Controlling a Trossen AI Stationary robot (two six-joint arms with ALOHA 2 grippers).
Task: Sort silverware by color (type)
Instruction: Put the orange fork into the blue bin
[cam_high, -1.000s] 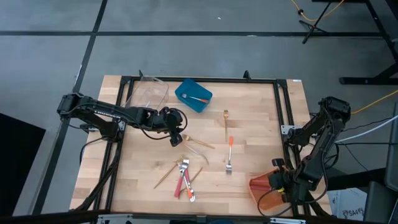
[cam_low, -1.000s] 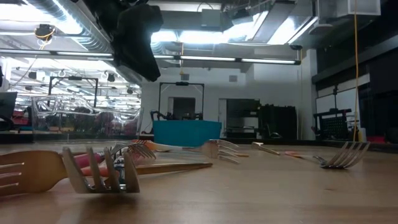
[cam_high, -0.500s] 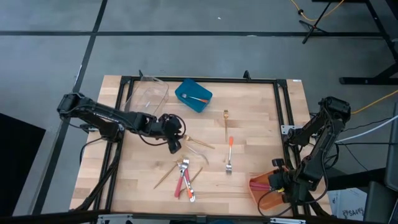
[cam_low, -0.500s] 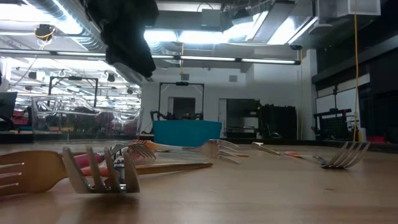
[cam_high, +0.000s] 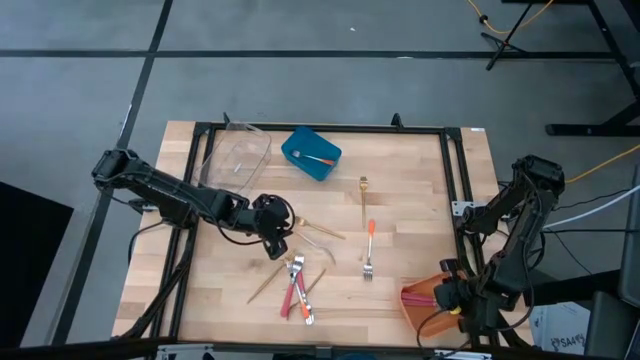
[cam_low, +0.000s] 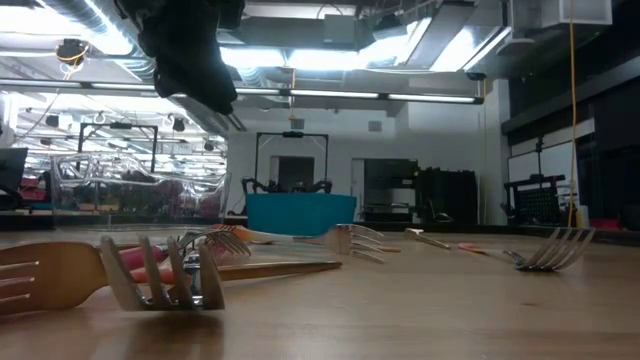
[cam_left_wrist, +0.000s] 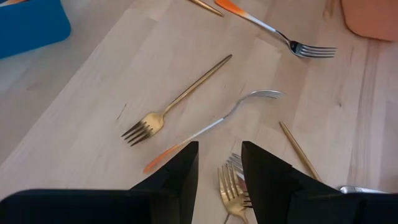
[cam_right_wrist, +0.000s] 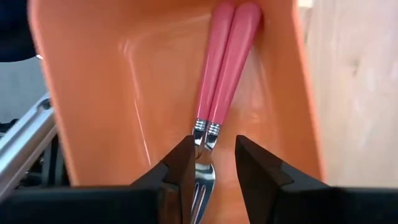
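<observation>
Left gripper (cam_high: 277, 240) open, empty, over gold fork (cam_left_wrist: 177, 99) beside fork pile (cam_high: 296, 285), lining up next pick. Right gripper (cam_right_wrist: 212, 163) parted over pink forks (cam_right_wrist: 225, 62) dropped in orange bin (cam_right_wrist: 112, 93).

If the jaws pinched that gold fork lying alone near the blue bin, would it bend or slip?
The gold fork looks like rigid metal, so it probably won't bend. Its slim, shiny handle lies flat on the wooden table, so it may slide or twist.

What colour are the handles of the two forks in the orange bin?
Pink handles, seen best in the right wrist view.
</observation>
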